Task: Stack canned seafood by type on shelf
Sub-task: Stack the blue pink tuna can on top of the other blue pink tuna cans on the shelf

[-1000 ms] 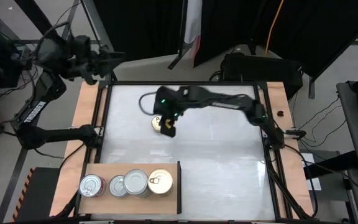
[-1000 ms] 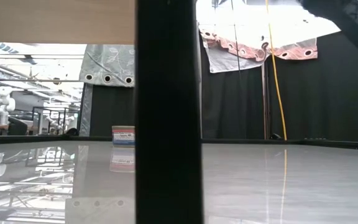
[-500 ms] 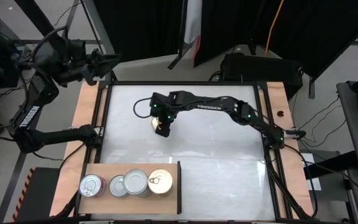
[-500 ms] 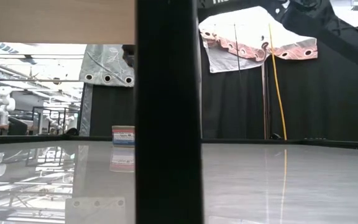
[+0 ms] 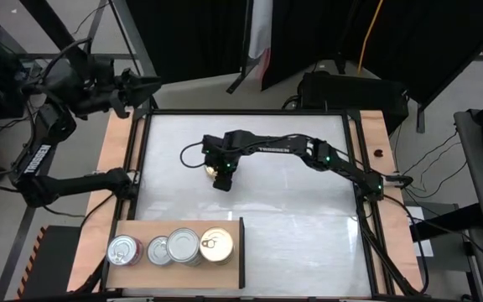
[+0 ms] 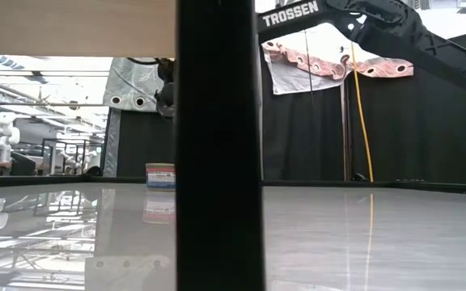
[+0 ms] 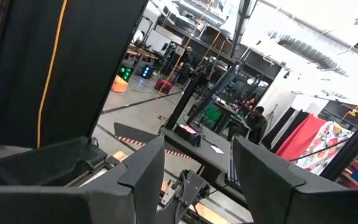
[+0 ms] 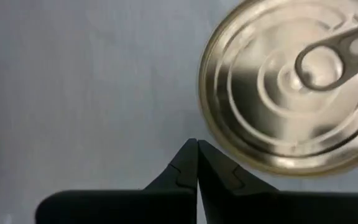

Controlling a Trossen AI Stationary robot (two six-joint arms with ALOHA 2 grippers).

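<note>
Fingers of the right gripper (image 8: pixel 196 163) are pressing together, empty, hovering over the white bench (image 5: pixel 292 218) just beside a flat round gold-lidded pull-tab tin (image 8: pixel 291 87). Four more round tins (image 5: pixel 174 247) are sitting in a row on the light-brown wooden shelf board (image 5: pixel 132 226) at the bench's near edge. The left gripper (image 7: pixel 194 171) is waiting raised off beyond the bench's far left corner, its fingers standing apart and holding nothing.

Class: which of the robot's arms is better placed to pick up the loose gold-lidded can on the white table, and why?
The right. Its right gripper hangs directly beside the gold can, fingers shut. The left gripper is raised beyond the table's far-left corner, facing away.
</note>
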